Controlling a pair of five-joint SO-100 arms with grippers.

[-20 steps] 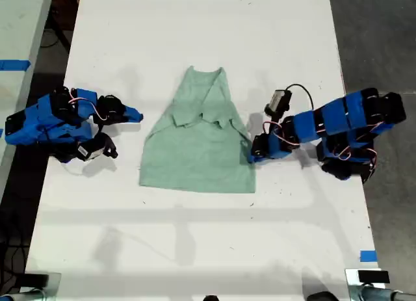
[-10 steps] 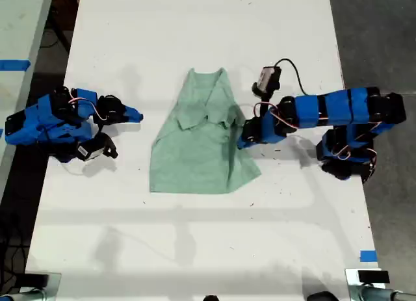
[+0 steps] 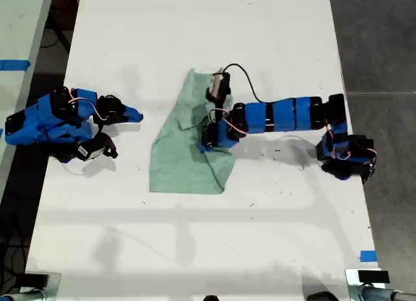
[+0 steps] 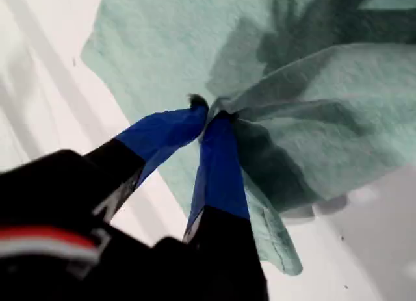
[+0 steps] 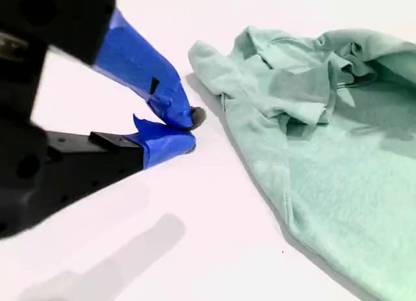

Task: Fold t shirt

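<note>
On the white table (image 3: 195, 28), mid-way in the exterior view, lies the t shirt (image 3: 179, 164); my first gripper (image 3: 207, 142) reaches over it from the exterior view's right, its arm covering part of the cloth. My second gripper (image 3: 133, 116) rests at that view's left, apart from the shirt.

In the first wrist view, my first gripper (image 4: 209, 112) is clenched on a bunched fold of the t shirt (image 4: 169, 41); the fold hides what lies beneath.

In the second wrist view, my second gripper (image 5: 188, 129) is closed on nothing, beside the t shirt (image 5: 331, 184), whose far edge is cut off.
</note>
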